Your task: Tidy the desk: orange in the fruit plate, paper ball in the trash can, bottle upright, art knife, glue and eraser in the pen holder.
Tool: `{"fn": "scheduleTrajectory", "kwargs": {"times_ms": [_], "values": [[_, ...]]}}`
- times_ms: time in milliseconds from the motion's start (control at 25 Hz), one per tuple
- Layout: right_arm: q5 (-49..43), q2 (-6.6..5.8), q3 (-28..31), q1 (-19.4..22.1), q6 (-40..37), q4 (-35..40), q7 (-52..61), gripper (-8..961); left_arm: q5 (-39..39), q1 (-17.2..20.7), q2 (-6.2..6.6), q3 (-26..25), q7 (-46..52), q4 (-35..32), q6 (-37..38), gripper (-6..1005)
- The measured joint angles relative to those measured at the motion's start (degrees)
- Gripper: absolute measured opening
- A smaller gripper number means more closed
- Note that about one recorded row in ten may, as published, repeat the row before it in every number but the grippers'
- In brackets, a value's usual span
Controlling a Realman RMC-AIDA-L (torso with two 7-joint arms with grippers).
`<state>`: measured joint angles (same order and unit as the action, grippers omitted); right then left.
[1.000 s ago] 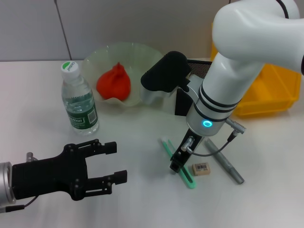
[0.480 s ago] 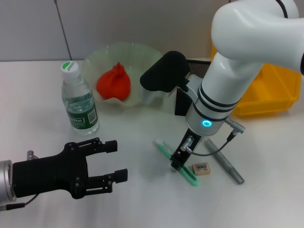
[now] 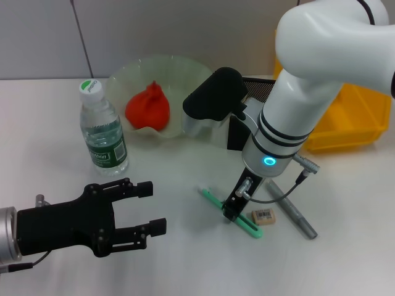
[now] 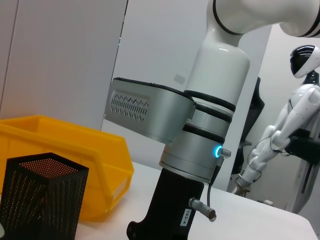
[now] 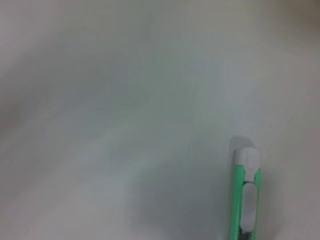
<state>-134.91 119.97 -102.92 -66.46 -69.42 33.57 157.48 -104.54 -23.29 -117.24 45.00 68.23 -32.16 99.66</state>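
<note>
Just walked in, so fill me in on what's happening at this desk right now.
The right gripper is down on the green art knife lying on the table, beside the eraser and a grey pen. The left gripper hovers open, holding nothing. The bottle stands upright, and the pen holder sits behind the right arm.

Right gripper (image 3: pixel 231 213) on green art knife (image 3: pixel 231 213) (flat on desk) — eraser (image 3: pixel 262 217) beside.
</note>
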Motion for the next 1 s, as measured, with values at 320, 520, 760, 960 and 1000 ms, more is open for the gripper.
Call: {"fn": "scheduleTrajectory", "kwargs": {"times_ms": [320, 520, 760, 960, 1000], "values": [[0.0, 0.0, 0.0, 0.02, 0.99, 0.0, -0.14, 222, 0.1, -0.08, -0.04, -0.14, -0.21, 0.22, 0.0, 788], [0.0, 0.0, 0.04, 0.04, 1.78, 0.0, -0.17, 235, 0.14, -0.09, -0.09, -0.19, -0.2, 0.25, 0.0, 787], [-0.12, 0.0, 0.37, 0.02, 2.27, -0.06, -0.17, 257, 0.14, -0.09, -0.09, -0.71, -0.2, 0.31, 0.0, 787], [-0.29, 0.0, 0.52, -0.05, 2.25, -0.32, 0.03, 287, 0.14, -0.08, -0.09, -0.75, -0.2, 0.33, 0.0, 787], [-0.3, 0.0, 0.52, -0.07, 2.22, -0.37, 0.18, 303, 0.14, -0.08, -0.09, -0.75, -0.2, 0.33, 0.0, 787]]}}
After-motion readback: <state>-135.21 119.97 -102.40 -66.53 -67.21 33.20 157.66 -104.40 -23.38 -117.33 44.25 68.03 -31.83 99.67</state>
